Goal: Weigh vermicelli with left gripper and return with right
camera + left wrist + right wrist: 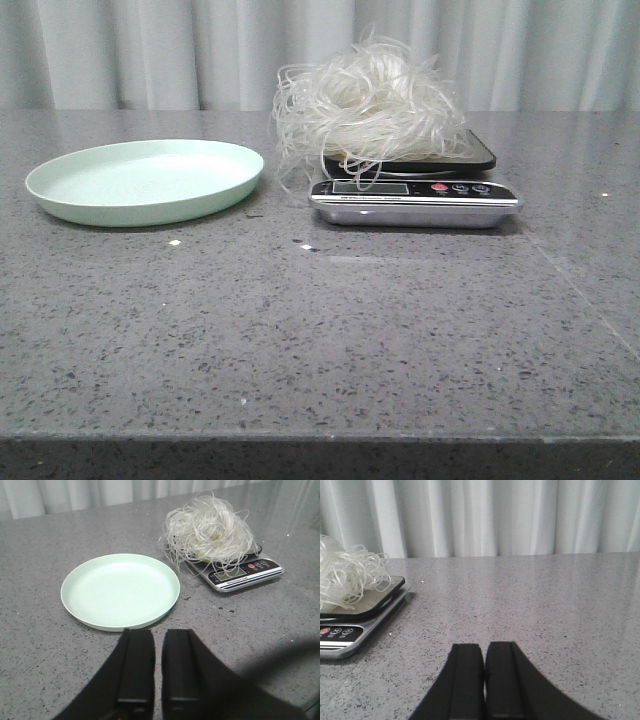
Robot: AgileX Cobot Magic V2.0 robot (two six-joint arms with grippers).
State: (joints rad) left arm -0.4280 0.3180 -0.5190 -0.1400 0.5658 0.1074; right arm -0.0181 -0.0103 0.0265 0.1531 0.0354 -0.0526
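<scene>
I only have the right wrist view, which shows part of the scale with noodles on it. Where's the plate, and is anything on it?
Observer: The plate sits to the left of the scale, apart from it, and it is bare.
Operator: Is the vermicelli all on the scale?
Observer: The vermicelli is heaped on the platform, and loose strands hang over the front onto the display.
Operator: And the left gripper?
Observer: The left gripper is back from the plate, pointing toward it. Its fingers are close together and hold nothing.
</scene>
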